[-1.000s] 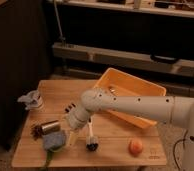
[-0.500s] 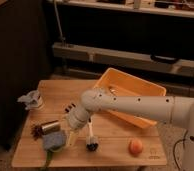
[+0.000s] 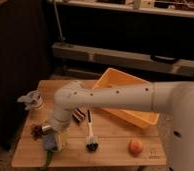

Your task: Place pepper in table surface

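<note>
No legible text, label, brand or number in the camera view.

Table surface: 1 small dark mark near the front right corner, just beside the orange fruit. Its characters cannot be made out.

Gripper: well above the front left corner of the table surface, close to the pepper. It carries no readable marking.
</note>
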Motion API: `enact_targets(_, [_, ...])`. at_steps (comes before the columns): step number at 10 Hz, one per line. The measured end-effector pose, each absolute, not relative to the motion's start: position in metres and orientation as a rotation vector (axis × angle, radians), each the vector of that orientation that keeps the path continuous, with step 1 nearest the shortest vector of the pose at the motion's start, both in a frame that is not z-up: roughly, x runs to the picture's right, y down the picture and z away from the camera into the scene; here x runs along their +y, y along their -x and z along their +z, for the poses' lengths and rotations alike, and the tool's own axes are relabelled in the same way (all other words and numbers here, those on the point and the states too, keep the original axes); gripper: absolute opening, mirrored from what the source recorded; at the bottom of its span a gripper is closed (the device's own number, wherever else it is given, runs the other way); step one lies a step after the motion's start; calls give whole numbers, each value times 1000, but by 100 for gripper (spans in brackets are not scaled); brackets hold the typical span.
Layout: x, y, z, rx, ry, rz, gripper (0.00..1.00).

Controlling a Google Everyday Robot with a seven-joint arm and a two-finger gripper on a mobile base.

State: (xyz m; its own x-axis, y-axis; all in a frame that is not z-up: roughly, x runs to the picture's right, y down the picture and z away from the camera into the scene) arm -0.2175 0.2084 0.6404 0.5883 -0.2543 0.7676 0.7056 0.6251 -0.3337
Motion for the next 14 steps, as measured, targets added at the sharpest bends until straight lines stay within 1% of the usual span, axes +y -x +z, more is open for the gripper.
enact_targets(2, [221, 246, 617, -707, 658, -871, 80])
enact_targets(4, [225, 258, 606, -680, 635, -997, 80])
enact_targets(7, [226, 257, 606, -677, 635, -1001, 80])
enact_targets(8, [228, 257, 606, -674, 613, -1015, 80])
enact_targets(11, [243, 270, 604, -603, 403, -1241, 80])
enact_targets(12, [247, 272, 607, -598, 377, -1290, 80])
enact_targets(14, [258, 276, 622, -625, 385, -1318, 80])
